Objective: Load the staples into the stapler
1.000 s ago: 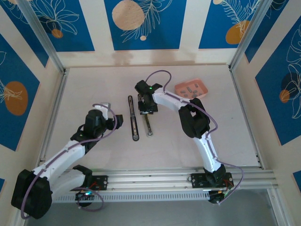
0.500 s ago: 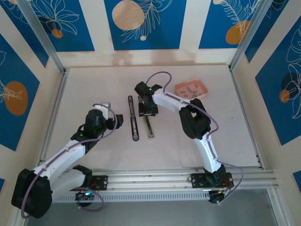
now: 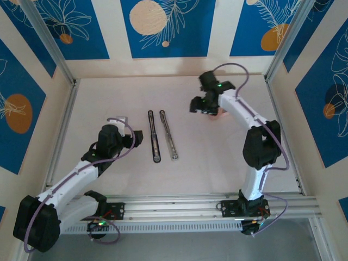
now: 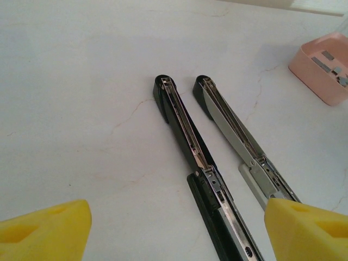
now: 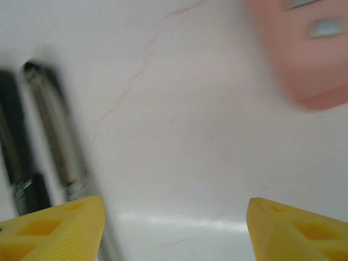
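Two staplers: opened flat mid-table, side by side, long axes running near to far. Staples [image 4: 333, 58]: in pink tray [image 4: 315, 73], to staplers' far right. Right gripper [image 5: 176, 228], jaws apart and empty, nearest them; left gripper [image 4: 174, 234] likewise open, beside staplers

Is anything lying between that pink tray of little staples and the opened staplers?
Nothing visible does. Bare table lies between the tray holding the staples and the staplers, which are spread open with their rails facing up.
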Robot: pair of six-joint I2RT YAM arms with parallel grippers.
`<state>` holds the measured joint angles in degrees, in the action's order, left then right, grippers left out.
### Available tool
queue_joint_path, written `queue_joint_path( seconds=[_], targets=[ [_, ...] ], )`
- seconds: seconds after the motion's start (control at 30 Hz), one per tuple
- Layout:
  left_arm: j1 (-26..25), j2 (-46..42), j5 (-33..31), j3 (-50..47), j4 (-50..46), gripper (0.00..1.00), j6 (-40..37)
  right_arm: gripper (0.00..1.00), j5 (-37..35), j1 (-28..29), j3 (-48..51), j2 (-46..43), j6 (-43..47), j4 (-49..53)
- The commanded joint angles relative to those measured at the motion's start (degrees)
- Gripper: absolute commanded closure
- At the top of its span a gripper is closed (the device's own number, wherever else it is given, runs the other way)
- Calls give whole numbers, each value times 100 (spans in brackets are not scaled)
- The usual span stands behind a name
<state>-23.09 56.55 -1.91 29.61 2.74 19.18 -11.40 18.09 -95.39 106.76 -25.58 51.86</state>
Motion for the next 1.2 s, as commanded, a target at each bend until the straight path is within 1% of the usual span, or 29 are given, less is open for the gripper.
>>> queue_joint_path(
  seconds=[0.0, 0.13, 0.3, 0.53, 0.73, 0.9, 1.17],
  targets=[
    [69, 150, 110, 109, 111, 17, -47, 30, 225, -315, -207, 397, 802, 167],
    [68, 307, 131, 238, 43, 16, -158, 30, 441, -580, -672, 998, 1208, 66],
    [68, 364, 68, 265, 51, 16, -194, 30, 438, -670, -1300, 1663, 1562, 80],
    [71, 533, 33, 340, 60, 16, -248, 30, 809, -695, -1993, 2375, 1646, 176],
    [77, 647, 44, 388, 82, 16, -258, 31, 1113, -649, -2038, 2525, 1600, 224],
    [76, 655, 31, 335, 205, 16, -248, 31, 1016, -578, -1934, 2508, 1616, 316],
    [76, 751, 159, 336, 297, 16, -213, 32, 1126, -428, -1559, 2295, 1548, 335]
  ],
)
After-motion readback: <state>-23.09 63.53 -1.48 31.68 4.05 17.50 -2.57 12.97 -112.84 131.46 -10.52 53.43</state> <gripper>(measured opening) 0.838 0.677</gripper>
